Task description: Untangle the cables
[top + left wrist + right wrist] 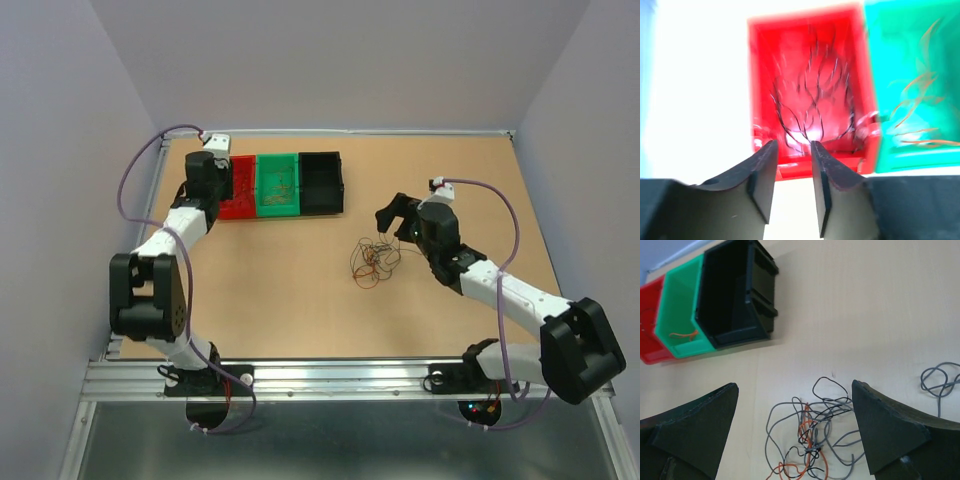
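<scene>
Right fingers (885, 430) wide open, empty, above tangle of thin grey-orange wires (810, 435); pinch one outer loop. Left fingers (760, 180) narrowly open, empty.

Glossy plastic bins (280, 184) on a matt wood-look table (300, 310).

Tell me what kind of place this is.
Likely a lab test cell for robot manipulation: plain walls box in a brown table, the left arm and right arm are bolted to a metal rail, and coloured sorting bins sit near a wire tangle.
</scene>
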`<state>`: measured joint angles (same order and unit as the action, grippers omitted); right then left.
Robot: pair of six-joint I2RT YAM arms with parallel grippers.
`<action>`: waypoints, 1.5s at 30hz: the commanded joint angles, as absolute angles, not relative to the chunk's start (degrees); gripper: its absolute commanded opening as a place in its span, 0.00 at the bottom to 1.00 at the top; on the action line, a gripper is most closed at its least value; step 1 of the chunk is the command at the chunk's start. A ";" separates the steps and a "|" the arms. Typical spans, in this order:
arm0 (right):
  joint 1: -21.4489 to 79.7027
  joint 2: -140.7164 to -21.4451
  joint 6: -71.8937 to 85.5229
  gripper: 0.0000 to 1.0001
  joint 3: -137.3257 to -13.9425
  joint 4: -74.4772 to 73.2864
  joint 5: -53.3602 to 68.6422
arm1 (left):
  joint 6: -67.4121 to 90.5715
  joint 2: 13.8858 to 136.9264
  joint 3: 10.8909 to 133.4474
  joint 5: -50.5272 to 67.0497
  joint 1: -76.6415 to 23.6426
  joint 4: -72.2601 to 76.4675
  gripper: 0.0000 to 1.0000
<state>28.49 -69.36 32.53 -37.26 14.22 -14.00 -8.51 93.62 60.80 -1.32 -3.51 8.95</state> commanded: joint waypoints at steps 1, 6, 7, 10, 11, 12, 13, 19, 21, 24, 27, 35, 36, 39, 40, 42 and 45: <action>28.65 -71.54 35.33 1.00 -42.27 9.58 -19.24 | -8.79 82.29 56.00 2.28 -3.51 19.86 0.49; 28.65 -70.14 36.47 1.00 -41.57 9.58 -21.53 | -11.59 69.54 50.55 7.55 -7.28 22.85 0.65; 28.65 -68.83 36.56 1.00 -41.31 9.67 -21.88 | -12.47 67.96 48.71 8.52 -8.86 22.94 0.66; 28.65 -66.72 37.09 1.00 -40.08 9.67 -24.69 | -17.65 63.99 46.33 9.76 -19.92 22.42 0.72; 28.74 -65.49 37.26 1.00 -39.82 9.67 -26.87 | -19.32 64.07 46.14 9.49 -23.61 21.11 0.74; 28.65 -65.13 38.05 1.00 -39.38 9.67 -28.55 | -21.34 64.77 46.14 9.14 -26.69 20.40 0.74; 28.65 -64.52 38.67 1.00 -39.03 9.58 -31.87 | -22.40 65.73 46.49 8.88 -32.37 19.09 0.74; 28.65 -57.84 41.40 1.00 -35.95 9.58 -38.06 | -23.12 84.15 55.25 10.98 -41.91 13.73 0.71; 28.57 -54.86 40.78 1.00 -35.60 9.58 -37.97 | -23.12 88.31 58.78 11.42 -43.15 11.70 0.69; 28.65 -50.73 39.64 1.00 -34.72 9.58 -37.88 | -22.50 94.20 63.80 12.65 -44.12 10.29 0.69; 28.65 -48.52 39.11 1.00 -33.84 9.75 -38.67 | -22.06 99.39 69.07 15.20 -44.12 7.22 0.69; 28.65 -47.63 38.67 1.00 -34.01 9.93 -36.04 | -24.17 105.28 66.27 19.07 -44.12 7.03 0.40; 28.65 -47.72 38.58 1.00 -34.01 9.93 -35.95 | -24.26 105.81 66.62 18.99 -44.12 6.77 0.37; 28.65 -47.72 38.41 1.00 -34.01 9.93 -35.77 | -24.52 107.84 68.46 18.46 -44.12 5.28 0.12; 28.65 -47.81 38.41 1.00 -34.01 10.02 -35.77 | -24.96 108.02 68.55 18.37 -44.03 5.19 0.00; 28.74 -48.07 38.32 1.00 -33.93 10.11 -35.25 | -25.40 107.06 67.86 18.19 -43.86 5.36 0.00; 28.65 -48.69 38.06 1.00 -34.01 10.63 -33.58 | -25.40 101.62 63.91 17.75 -42.02 8.60 0.00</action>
